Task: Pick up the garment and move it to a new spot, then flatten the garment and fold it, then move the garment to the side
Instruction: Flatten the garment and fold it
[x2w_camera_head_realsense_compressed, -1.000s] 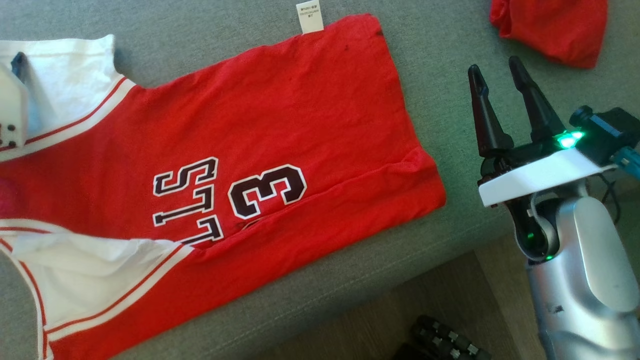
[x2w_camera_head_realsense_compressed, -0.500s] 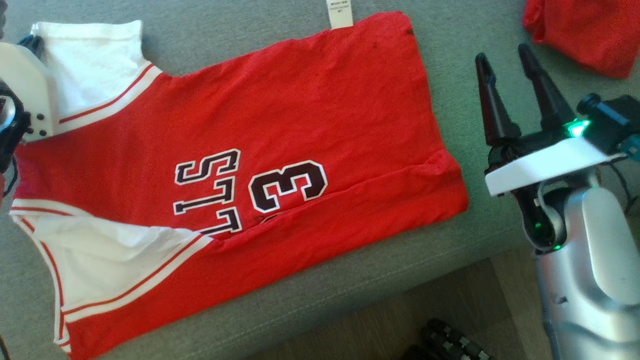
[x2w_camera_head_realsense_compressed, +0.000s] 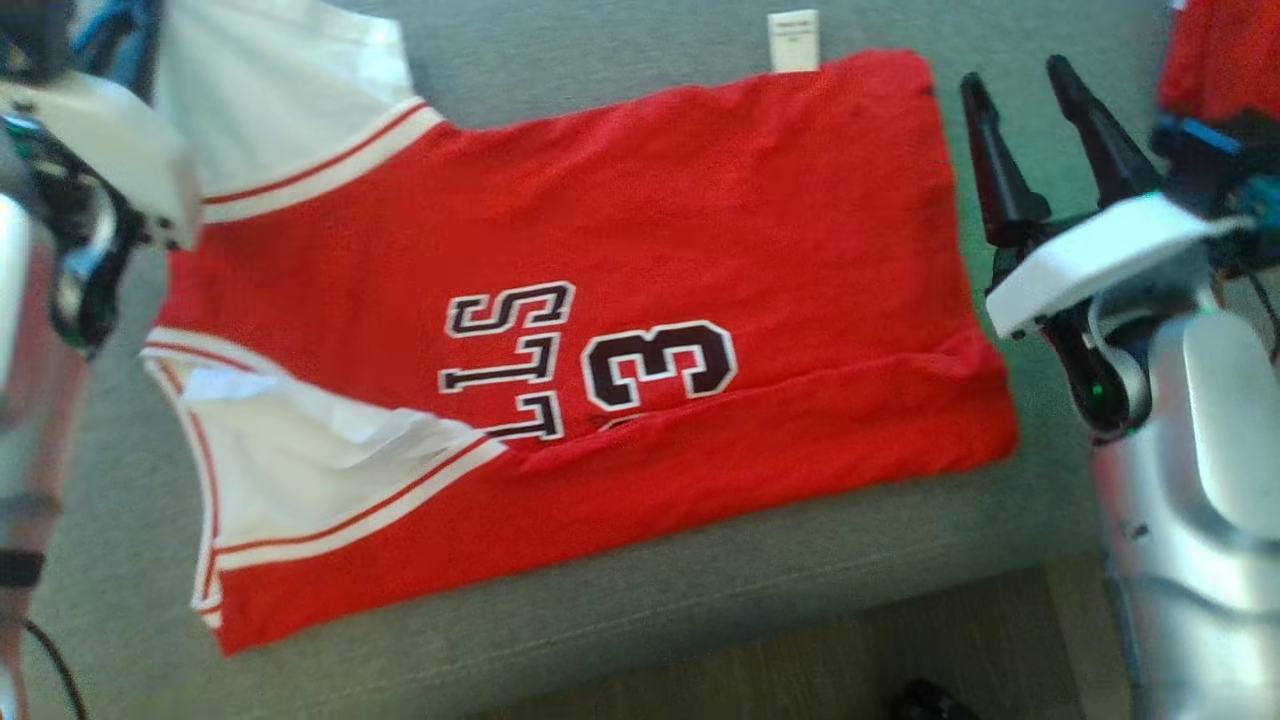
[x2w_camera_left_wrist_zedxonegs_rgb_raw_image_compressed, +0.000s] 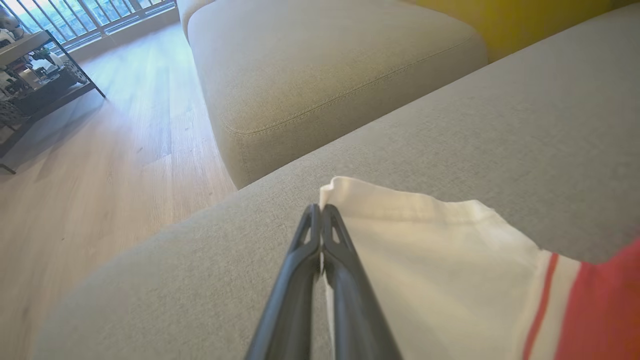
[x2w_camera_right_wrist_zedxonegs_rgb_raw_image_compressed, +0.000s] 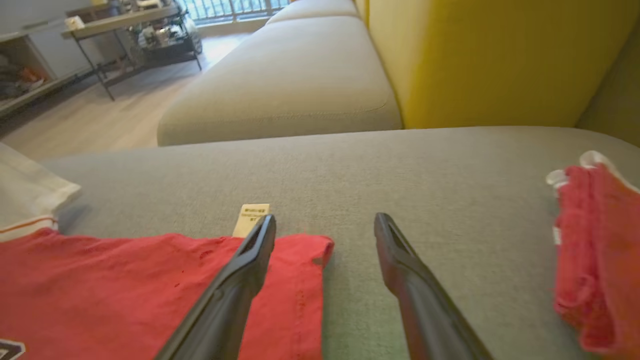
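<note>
The garment is a red jersey with white sleeves, a dark "3" and letters, lying on the grey sofa seat with its near side folded over. In the left wrist view my left gripper is shut on the edge of the far white sleeve, right at its corner. In the head view that arm's white wrist housing hides the fingers beside the sleeve. My right gripper stands open at the hem's far corner. One finger is over the red hem, the other over bare cushion.
A second red cloth lies bunched at the far right. A white label sticks out past the hem. The yellow back cushion rises behind. Below the seat's front edge is wooden floor. Another seat cushion adjoins.
The left gripper has shut on the white sleeve. The head camera has turned left, so the whole picture slid right and the left arm shows more. The right gripper stays open.
</note>
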